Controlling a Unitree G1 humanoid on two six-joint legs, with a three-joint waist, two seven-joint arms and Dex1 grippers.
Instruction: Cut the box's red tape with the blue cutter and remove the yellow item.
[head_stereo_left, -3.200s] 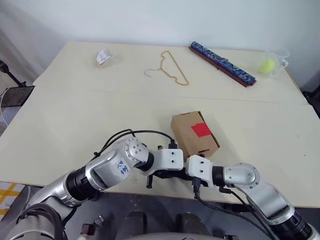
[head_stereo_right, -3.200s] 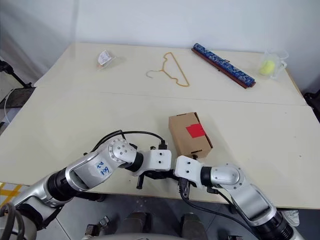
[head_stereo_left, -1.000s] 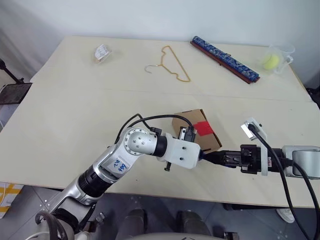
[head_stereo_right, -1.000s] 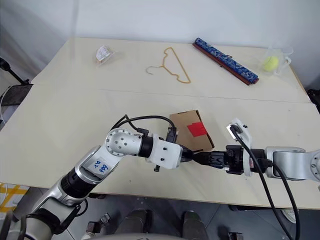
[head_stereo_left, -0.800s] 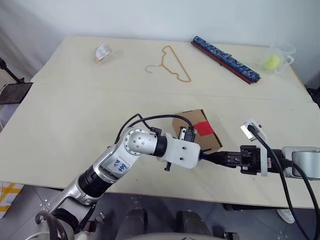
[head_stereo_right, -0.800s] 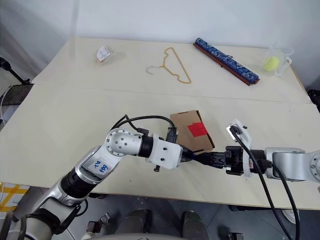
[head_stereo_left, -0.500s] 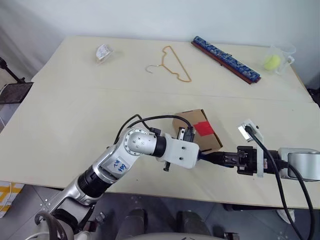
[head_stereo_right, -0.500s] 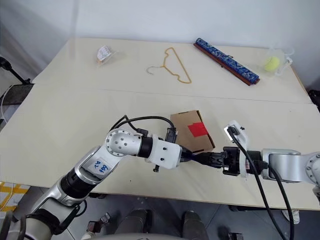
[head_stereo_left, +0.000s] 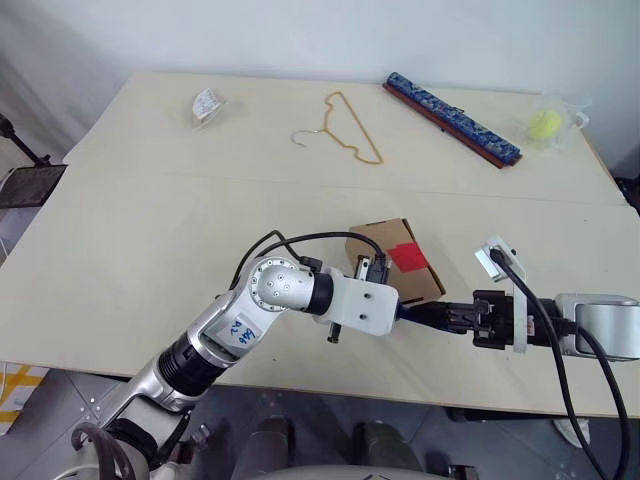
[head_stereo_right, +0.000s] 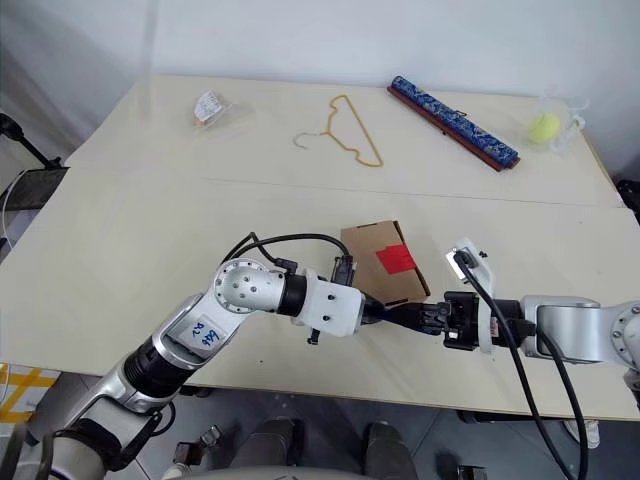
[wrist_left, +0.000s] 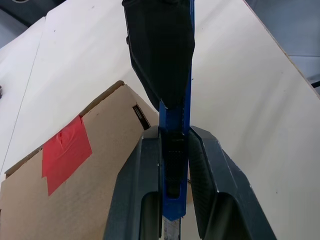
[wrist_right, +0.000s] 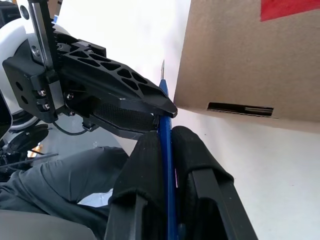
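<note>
Pale beige counter (head_stereo_left: 150, 230): bears all items.

Small brown cardboard box (head_stereo_left: 396, 258), red tape patch (head_stereo_left: 405, 256) on top: near front edge, closed. Likely light, crushable; steady by its side walls.

Slim blue stick-shaped cutter (wrist_left: 176, 150): beside the box, clamped by both left gripper (wrist_left: 172, 150) and right gripper (wrist_right: 167, 145). Stiff, likely slick; grip mid-shaft, clear of blade.
</note>
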